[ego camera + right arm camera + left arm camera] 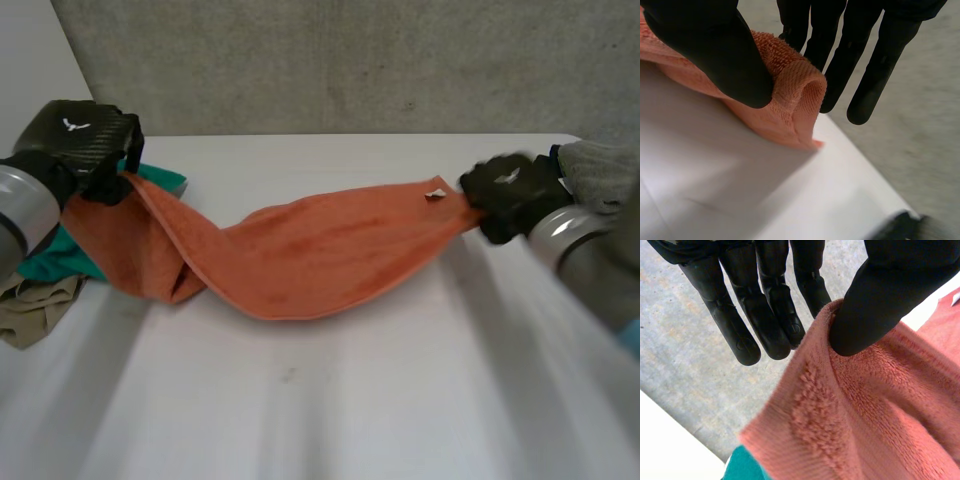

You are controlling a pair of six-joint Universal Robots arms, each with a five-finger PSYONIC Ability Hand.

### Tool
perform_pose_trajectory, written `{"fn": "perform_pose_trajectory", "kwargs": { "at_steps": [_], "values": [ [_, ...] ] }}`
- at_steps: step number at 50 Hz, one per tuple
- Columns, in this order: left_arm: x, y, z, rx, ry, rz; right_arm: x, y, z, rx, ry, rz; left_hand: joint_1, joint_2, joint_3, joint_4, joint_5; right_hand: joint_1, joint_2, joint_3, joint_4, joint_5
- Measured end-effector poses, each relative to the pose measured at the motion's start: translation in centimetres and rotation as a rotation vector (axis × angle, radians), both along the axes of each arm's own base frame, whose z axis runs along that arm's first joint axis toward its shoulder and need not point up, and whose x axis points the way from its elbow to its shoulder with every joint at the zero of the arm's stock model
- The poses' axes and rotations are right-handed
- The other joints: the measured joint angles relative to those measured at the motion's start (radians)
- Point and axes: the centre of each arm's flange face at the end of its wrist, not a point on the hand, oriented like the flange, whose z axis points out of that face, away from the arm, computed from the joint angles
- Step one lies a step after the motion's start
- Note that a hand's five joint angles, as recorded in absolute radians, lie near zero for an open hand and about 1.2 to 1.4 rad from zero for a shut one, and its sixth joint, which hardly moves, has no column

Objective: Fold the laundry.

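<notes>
The left hand [85, 140] and right hand [510, 190] each pinch an end of the orange towel [320, 250] between thumb and fingers; its middle seemingly rests on the table [350, 400], so pull it taut evenly

White table [300, 420], smooth matte top, takes up most of the head view; far edge straight, corner rounded at far right. Behind it a grey speckled concrete surface [350, 60], wall or floor, can't tell. Plain pale panel [30, 60] at far left, next to the concrete. Similar grey concrete past the table edge in both wrist views. Light soft and even.
</notes>
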Motion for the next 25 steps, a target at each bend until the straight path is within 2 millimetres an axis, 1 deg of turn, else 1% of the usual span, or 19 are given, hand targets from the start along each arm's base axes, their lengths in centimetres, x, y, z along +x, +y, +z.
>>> {"fn": "perform_pose_trajectory", "kwargs": {
  "at_steps": [1,3,4,7,8,9,10,13,15,17,20,21,23,24,25],
  "values": [
    [0.2,0.3,0.2,0.004,-0.004,0.005,-0.8,0.2,1.3,-0.004,0.01,-0.017,0.0,0.0,0.0,0.0,0.0,0.001,0.0,0.0,0.0,0.0],
    [0.4,0.8,0.4,0.011,-0.01,0.01,-1.8,0.5,2.8,-0.006,0.027,-0.041,0.0,0.0,0.0,0.0,0.0,0.001,0.0,0.0,0.0,0.0],
    [0.7,1.3,0.7,0.018,-0.019,0.016,-3.1,0.8,4.4,-0.007,0.051,-0.069,0.0,0.0,0.0,0.0,0.0,0.001,0.0,0.0,0.0,0.0],
    [1.4,2.6,1.1,0.034,-0.055,0.027,-5.3,1.7,7.6,-0.014,0.103,-0.12,0.0,0.0,0.0,0.0,0.0,0.001,0.0,0.0,0.0,0.0],
    [1.6,2.9,1.2,0.037,-0.068,0.03,-5.9,2.1,8.5,-0.019,0.119,-0.133,0.0,0.0,0.0,0.0,0.0,0.001,0.0,0.0,0.0,0.0],
    [1.6,2.9,1.2,0.037,-0.068,0.03,-5.9,2.1,8.5,-0.019,0.119,-0.133,0.0,0.0,0.0,0.0,0.0,0.001,0.0,0.0,0.0,0.0],
    [1.9,3.5,1.2,0.041,-0.103,0.033,-6.8,2.9,10.3,-0.038,0.149,-0.156,0.0,0.0,0.0,0.0,0.0,0.0,0.0,0.0,0.0,0.0],
    [2.2,3.9,0.8,0.046,-0.152,0.031,-7.4,3.6,11.7,-0.059,0.174,-0.172,0.0,0.0,0.0,0.0,0.0,0.0,0.0,0.0,0.0,0.0],
    [2.3,4.0,0.4,0.054,-0.178,0.026,-7.6,3.7,12.1,-0.064,0.184,-0.177,0.0,0.0,0.0,0.0,0.0,0.001,0.0,0.0,0.0,0.0],
    [2.3,3.8,-0.8,0.074,-0.22,0.014,-7.7,3.7,12.1,-0.06,0.196,-0.18,0.0,0.0,0.0,0.0,0.0,0.001,0.0,0.0,0.0,0.0],
    [2.1,2.9,-2.9,0.113,-0.275,-0.012,-7.8,2.6,10.6,-0.012,0.215,-0.181,0.0,0.0,0.0,0.0,0.0,0.0,0.0,0.0,0.0,0.0],
    [1.9,2.2,-4.1,0.13,-0.3,-0.028,-7.8,1.6,9.3,0.028,0.224,-0.179,0.0,0.0,0.0,0.0,0.0,0.0,0.0,0.003,0.0,0.0],
    [1.4,1.2,-5.5,0.14,-0.33,-0.051,-7.8,0.5,7.8,0.072,0.23,-0.175,0.0,0.0,0.0,0.0,0.0,0.001,0.0,0.003,0.0,0.0],
    [1.0,0.4,-6.2,0.139,-0.346,-0.066,-7.7,-0.4,6.7,0.099,0.231,-0.175,0.0,0.0,0.0,0.0,0.0,0.001,0.0,0.003,0.0,0.0],
    [0.6,-0.4,-6.7,0.129,-0.357,-0.077,-7.6,-1.0,6.1,0.113,0.231,-0.176,0.0,0.0,0.0,0.0,0.0,0.001,0.0,0.003,0.0,0.0]
  ]
}}
